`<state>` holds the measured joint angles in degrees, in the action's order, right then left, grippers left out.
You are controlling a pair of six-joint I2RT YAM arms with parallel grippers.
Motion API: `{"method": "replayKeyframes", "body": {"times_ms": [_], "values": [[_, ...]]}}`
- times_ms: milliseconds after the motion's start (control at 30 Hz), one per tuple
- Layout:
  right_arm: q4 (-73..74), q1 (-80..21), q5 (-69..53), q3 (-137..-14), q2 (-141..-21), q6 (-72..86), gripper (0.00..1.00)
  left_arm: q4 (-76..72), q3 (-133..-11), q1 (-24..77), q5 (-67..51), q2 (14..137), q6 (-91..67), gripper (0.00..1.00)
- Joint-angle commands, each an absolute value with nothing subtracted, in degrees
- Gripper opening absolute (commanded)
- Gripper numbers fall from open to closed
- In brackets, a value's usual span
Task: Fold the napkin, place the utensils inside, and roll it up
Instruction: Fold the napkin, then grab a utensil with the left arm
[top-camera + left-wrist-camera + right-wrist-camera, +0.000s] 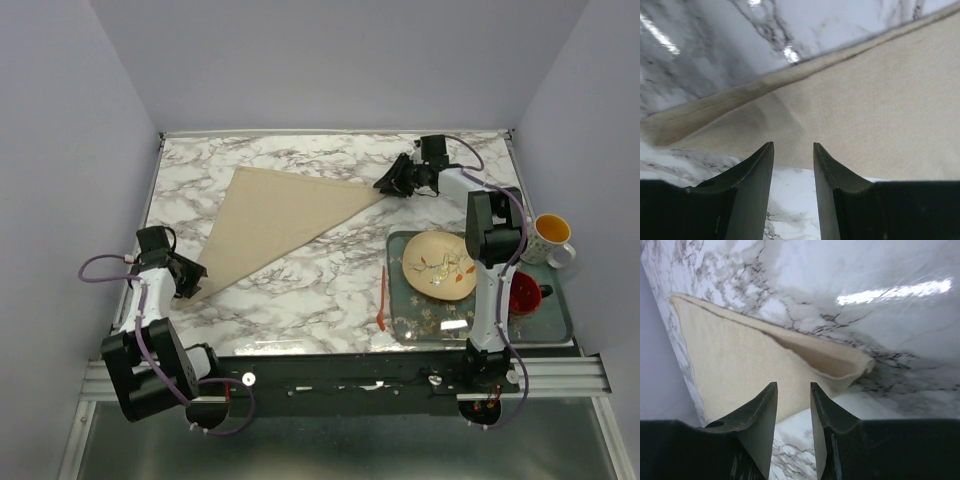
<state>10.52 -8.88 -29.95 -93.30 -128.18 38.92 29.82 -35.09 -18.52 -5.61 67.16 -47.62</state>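
I read the plain tan napkin folded into a triangle on the bench, left pincer spread, empty, at its near-left tip, right pincer likewise at its far-right tip, orange utensil to its right.

White-black arms, purple cables

Tan napkin lies folded into a triangle; orange utensil lies well apart.
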Motion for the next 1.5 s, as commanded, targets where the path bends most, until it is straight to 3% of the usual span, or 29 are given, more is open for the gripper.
{"method": "replayKeyframes", "body": {"times_ms": [0, 333, 467, 533, 600, 633, 767, 900, 1000, 1167, 1267, 1467], "values": [[14.0, -6.8, -30.1, -96.9, -133.5, 41.7, 0.40, 31.7, -32.5, -23.6, -2.5, 67.7, -48.1, 0.47], [15.3, -4.5, -33.7, -100.5, -135.1, 42.2, 0.40, 31.7, -32.4, -28.6, -3.3, 72.0, -46.7, 0.45], [16.0, -5.4, -35.0, -101.8, -128.9, 37.2, 0.44, 33.3, -34.4, -26.7, -0.7, 59.6, -46.1, 0.47], [18.7, -6.1, -32.9, -103.3, -126.0, 33.8, 0.52, 33.5, -35.1, -25.3, -1.9, 54.9, -46.7, 0.52], [22.0, -7.5, -29.4, -104.8, -122.0, 30.5, 0.60, 33.7, -37.3, -20.5, -1.8, 52.0, -47.6, 0.61], [25.1, -8.2, -28.1, -105.3, -120.6, 29.5, 0.62, 33.4, -38.0, -18.7, -1.8, 51.5, -47.9, 0.71], [30.4, -12.9, -22.7, -100.6, -112.0, 25.6, 0.67, 29.3, -43.6, -5.3, -2.9, 52.3, -47.8, 0.84], [31.3, -13.5, -17.4, -89.3, -101.8, 25.2, 0.68, 20.6, -48.0, 17.1, -8.6, 59.3, -47.1, 0.85], [34.3, -13.5, -12.5, -83.0, -93.6, 24.3, 0.70, 15.6, -52.3, 28.5, -11.9, 67.9, -46.1, 0.86], [35.8, -13.5, -8.0, -73.3, -81.7, 24.3, 0.70, 19.3, -65.7, 49.8, -8.4, 87.0, -41.5, 0.83], [36.8, -13.3, -5.3, -69.1, -75.9, 23.5, 0.70, 26.7, -72.1, 57.9, -2.7, 95.9, -39.7, 0.80], [37.9, -10.1, -5.0, -64.5, -69.3, 21.9, 0.70, 30.8, -77.5, 65.3, 4.9, 101.7, -40.3, 0.69]]}}
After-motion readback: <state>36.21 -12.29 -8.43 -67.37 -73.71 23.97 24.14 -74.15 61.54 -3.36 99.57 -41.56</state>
